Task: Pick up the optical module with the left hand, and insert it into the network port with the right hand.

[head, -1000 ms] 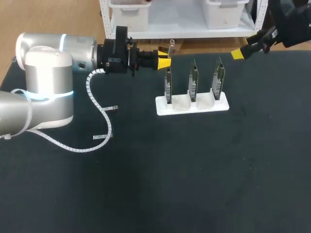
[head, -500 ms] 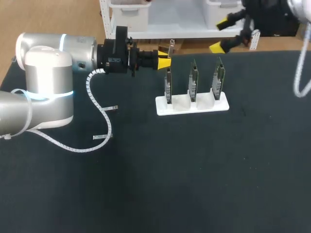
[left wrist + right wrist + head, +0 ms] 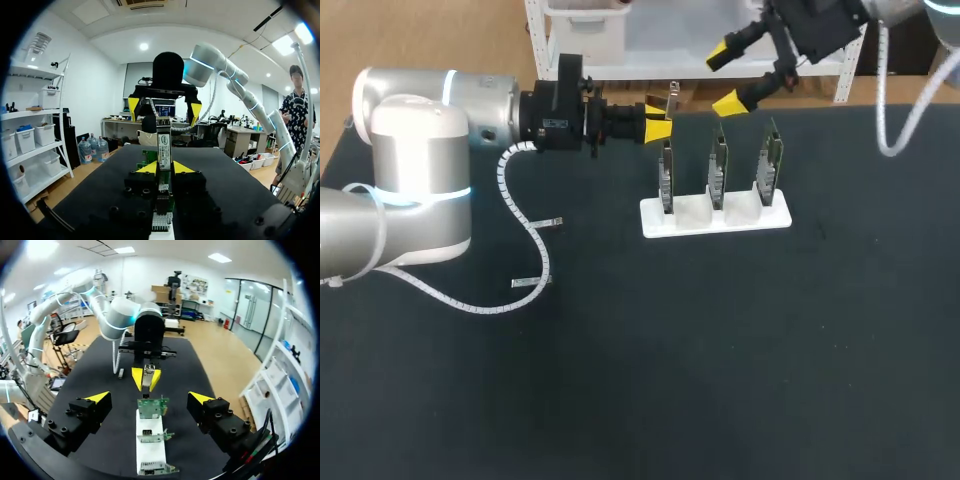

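Note:
My left gripper (image 3: 658, 121) reaches in level above the table's far side and is shut on the optical module (image 3: 671, 99), a slim metal piece sticking out past its yellow tips. In the left wrist view the optical module (image 3: 164, 149) stands between the fingers of the left gripper (image 3: 165, 168). Three green network cards (image 3: 718, 165) stand upright in a white holder (image 3: 715, 217), just right of the module. My right gripper (image 3: 727, 76) hangs wide open above the cards' far end, facing the left gripper (image 3: 146, 378). Nothing is between the fingers of the right gripper (image 3: 149, 399).
The black table (image 3: 720, 350) stretches out in front of the holder. The left arm's white cable sleeve (image 3: 525, 235) loops down onto the table at the left. In the right wrist view the white holder (image 3: 150, 452) with its cards (image 3: 152, 407) lies under the open fingers.
My right arm has swung in from the far right edge to the left, and its open gripper now hangs above the cards near the module. The left arm has kept still.

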